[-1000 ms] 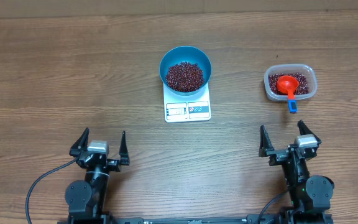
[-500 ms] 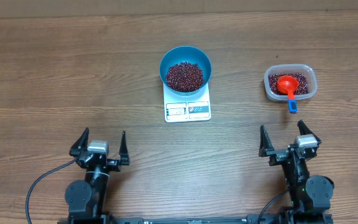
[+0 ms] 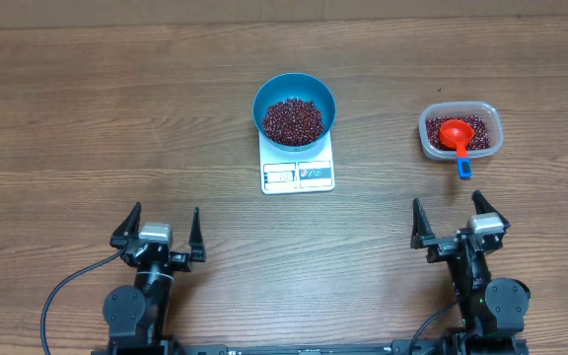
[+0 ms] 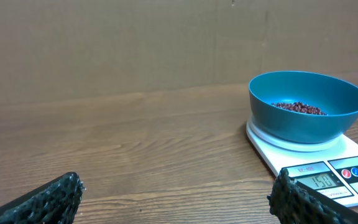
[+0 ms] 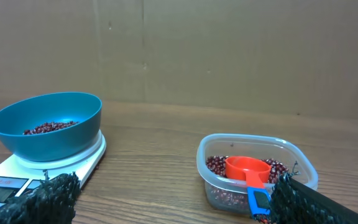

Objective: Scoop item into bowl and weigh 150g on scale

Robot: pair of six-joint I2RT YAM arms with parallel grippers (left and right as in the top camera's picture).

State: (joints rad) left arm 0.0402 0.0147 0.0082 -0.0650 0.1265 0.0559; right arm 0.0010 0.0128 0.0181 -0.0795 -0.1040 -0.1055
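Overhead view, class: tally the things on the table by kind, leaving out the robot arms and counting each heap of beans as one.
Bowl: 1
Scale: 1
Plastic tub: 1
Scoop: 1
Bean heaps: 2
Total: 6

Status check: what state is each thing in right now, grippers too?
bowl: sitting on the scale, holding beans.
scale: on, display seems to read 150.
beans: heap in the bowl, more in the tub.
tub: uncovered, holding beans and the scoop.
scoop: resting in the tub, handle over the rim.
left gripper: open, empty.
right gripper: open, empty.
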